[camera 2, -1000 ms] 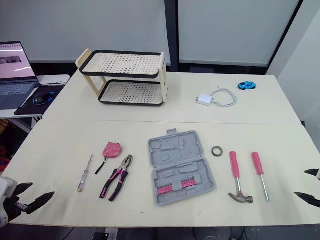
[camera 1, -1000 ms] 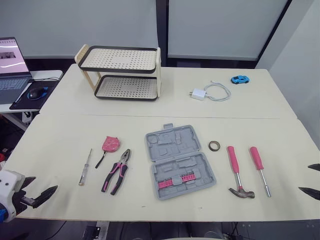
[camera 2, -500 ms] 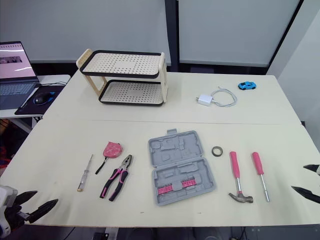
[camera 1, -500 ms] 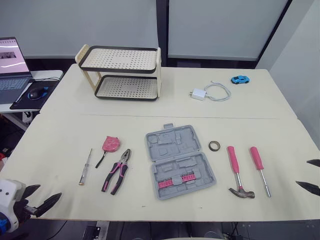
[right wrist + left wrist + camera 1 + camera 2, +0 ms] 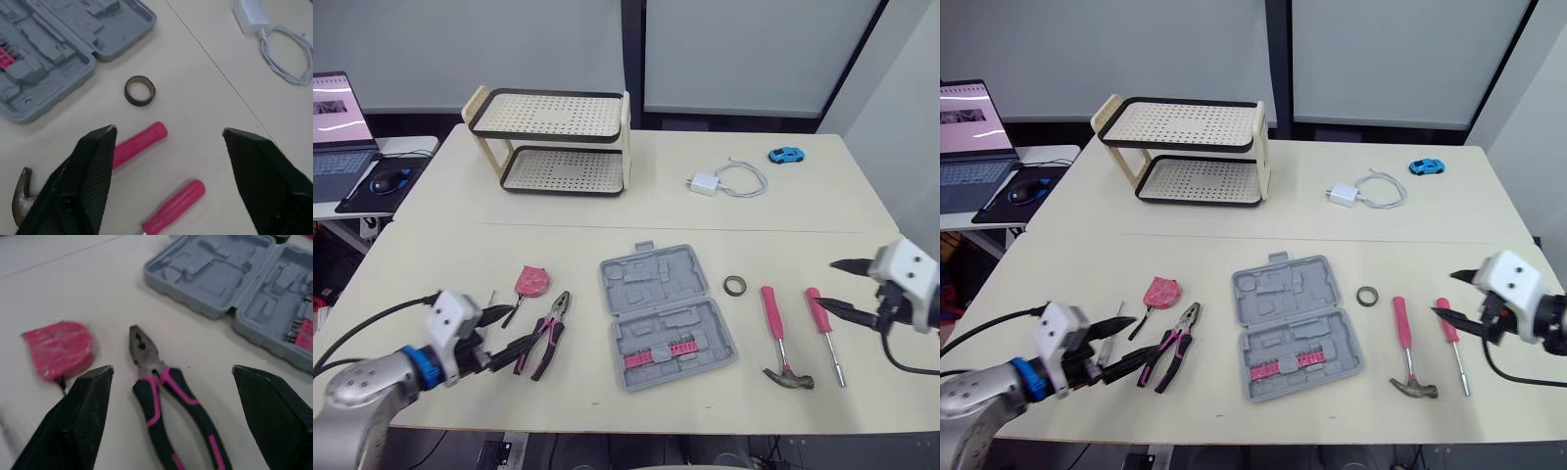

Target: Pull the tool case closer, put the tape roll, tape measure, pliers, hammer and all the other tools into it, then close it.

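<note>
The pale table (image 5: 607, 211) carries everything. At its far side stands a two-tier perforated rack (image 5: 548, 142). In the middle lies the grey tool case (image 5: 666, 313), open and flat, with its lid half on the far side and a row of pink bits in the near half.

My left gripper (image 5: 516, 330) hangs low over the table on the left of the case, its two black fingers spread wide and holding nothing. My right gripper (image 5: 826, 283) is on the case's right, also spread wide and empty, with its tips close to the top of the pink-handled screwdriver (image 5: 822, 328).

The hammer (image 5: 771, 323) lies right of the case, pink handle pointing away from me and head towards me, with that screwdriver just beside it. The pliers (image 5: 546, 338) lie left of the case, jaws pointing away; in my left wrist view they sit between my fingers. The pink tape measure (image 5: 530, 282) rests just beyond them. The tape roll (image 5: 735, 285) lies between the case and the hammer's handle, touching neither.
</note>
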Controlling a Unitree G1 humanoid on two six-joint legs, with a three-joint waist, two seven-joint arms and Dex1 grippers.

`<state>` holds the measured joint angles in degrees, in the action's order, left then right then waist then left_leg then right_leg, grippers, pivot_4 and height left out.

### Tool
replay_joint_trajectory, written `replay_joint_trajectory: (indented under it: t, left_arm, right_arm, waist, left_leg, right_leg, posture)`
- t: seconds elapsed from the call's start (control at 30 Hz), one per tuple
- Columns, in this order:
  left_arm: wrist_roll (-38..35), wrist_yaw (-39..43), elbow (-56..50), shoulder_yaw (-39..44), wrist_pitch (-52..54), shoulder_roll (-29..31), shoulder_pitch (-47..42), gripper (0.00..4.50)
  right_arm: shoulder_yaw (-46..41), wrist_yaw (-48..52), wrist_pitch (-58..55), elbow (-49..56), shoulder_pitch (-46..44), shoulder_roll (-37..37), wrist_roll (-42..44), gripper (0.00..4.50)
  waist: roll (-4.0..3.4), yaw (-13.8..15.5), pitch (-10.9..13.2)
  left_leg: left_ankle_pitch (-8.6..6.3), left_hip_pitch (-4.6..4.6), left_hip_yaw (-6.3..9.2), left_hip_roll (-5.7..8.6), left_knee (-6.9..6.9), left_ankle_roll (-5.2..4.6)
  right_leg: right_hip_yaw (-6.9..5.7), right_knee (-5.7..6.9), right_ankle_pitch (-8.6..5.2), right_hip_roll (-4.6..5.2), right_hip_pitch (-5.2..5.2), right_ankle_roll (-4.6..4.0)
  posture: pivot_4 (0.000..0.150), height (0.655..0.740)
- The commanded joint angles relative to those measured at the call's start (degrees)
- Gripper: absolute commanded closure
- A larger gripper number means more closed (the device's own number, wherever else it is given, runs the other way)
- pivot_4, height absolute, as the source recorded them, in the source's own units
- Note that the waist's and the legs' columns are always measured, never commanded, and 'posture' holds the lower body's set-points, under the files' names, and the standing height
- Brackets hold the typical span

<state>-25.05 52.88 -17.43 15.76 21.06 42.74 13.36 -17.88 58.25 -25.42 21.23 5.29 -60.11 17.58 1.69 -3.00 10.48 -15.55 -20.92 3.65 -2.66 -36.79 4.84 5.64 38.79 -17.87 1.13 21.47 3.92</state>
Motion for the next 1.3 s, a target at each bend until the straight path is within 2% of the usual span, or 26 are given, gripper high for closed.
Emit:
replay_joint_trajectory:
  t: [0.03, 0.13, 0.33, 0.4, 0.43, 0.73, 1.03, 1.3]
  left_arm:
    - [2.9, -1.1, 0.5, -5.2, -0.4, -0.6, -4.5, 1.79]
    - [4.9, -1.4, 2.7, -9.6, -0.6, -1.4, -8.3, 2.74]
    - [9.4, 0.1, 9.3, -17.2, -3.1, -3.1, -13.1, 4.5]
    - [10.3, 0.4, 10.9, -18.8, -3.6, -3.6, -14.4, 4.5]
    - [10.7, 0.6, 11.5, -19.5, -3.9, -3.8, -14.8, 4.5]
    - [13.2, 1.0, 15.7, -23.8, -5.7, -6.2, -17.8, 4.5]
    - [14.6, 1.2, 20.6, -25.0, -8.2, -8.2, -20.1, 4.5]
    - [16.5, 2.0, 25.9, -26.3, -11.4, -10.5, -22.5, 4.5]
  right_arm:
    - [5.0, -3.2, -5.5, 4.9, -3.6, -0.3, -1.1, 2.08]
    - [11.7, -6.1, -9.0, 5.6, -7.4, 0.6, -3.9, 2.65]
    - [26.0, -7.5, -8.9, -0.5, -16.6, 3.7, -12.0, 3.93]
    - [29.0, -7.6, -7.9, -2.9, -18.8, 4.9, -14.1, 4.38]
    - [30.1, -7.4, -7.6, -3.9, -19.6, 5.5, -14.8, 4.45]
    - [38.5, -6.0, -2.5, -14.3, -27.5, 12.9, -20.6, 4.45]
    - [41.7, -5.6, 1.0, -23.2, -32.8, 19.4, -24.3, 4.45]
    - [42.4, -4.9, 3.6, -27.8, -34.5, 22.1, -26.1, 4.45]
  waist:
    - [-0.02, 0.1, 0.0]
    - [-0.04, 0.1, 0.1]
    - [-0.06, -0.1, 0.1]
    - [-0.07, 0.0, 0.1]
    - [-0.08, 0.0, 0.1]
    - [-0.09, 0.1, 0.1]
    - [-0.11, 0.1, 0.1]
    - [-0.14, 0.1, 0.1]
  left_leg:
    - [0.0, -0.03, 0.01, 0.0, 0.0, 0.0]
    - [0.0, -0.06, 0.01, 0.01, 0.01, 0.0]
    - [0.0, -0.36, 0.02, 0.02, -0.05, -0.01]
    - [0.0, -0.67, 0.08, 0.03, -0.18, -0.01]
    - [0.0, -0.73, 0.12, 0.03, -0.21, -0.01]
    - [0.01, -0.77, 0.19, 0.04, -0.23, -0.02]
    - [0.01, -0.79, 0.24, 0.05, -0.27, -0.02]
    - [0.02, -0.79, 0.31, 0.06, -0.28, -0.02]
  right_leg:
    - [-0.01, -0.02, 0.0, 0.0, 0.03, 0.0]
    - [-0.01, -0.05, 0.0, -0.01, 0.09, 0.0]
    - [0.0, 0.03, 0.05, 0.0, 0.38, 0.02]
    - [-0.06, 0.18, 0.12, 0.0, 0.69, 0.0]
    - [-0.1, 0.19, 0.14, -0.01, 0.76, -0.01]
    - [-0.18, 0.22, 0.15, -0.01, 0.76, -0.01]
    - [-0.23, 0.26, 0.19, 0.0, 0.76, -0.02]
    - [-0.31, 0.28, 0.21, 0.0, 0.73, -0.03]
  posture:
    - [0.15, 0.735]
    - [0.15, 0.735]
    - [0.15, 0.735]
    - [0.15, 0.735]
    - [0.15, 0.735]
    - [0.15, 0.735]
    - [0.15, 0.735]
    - [0.15, 0.735]
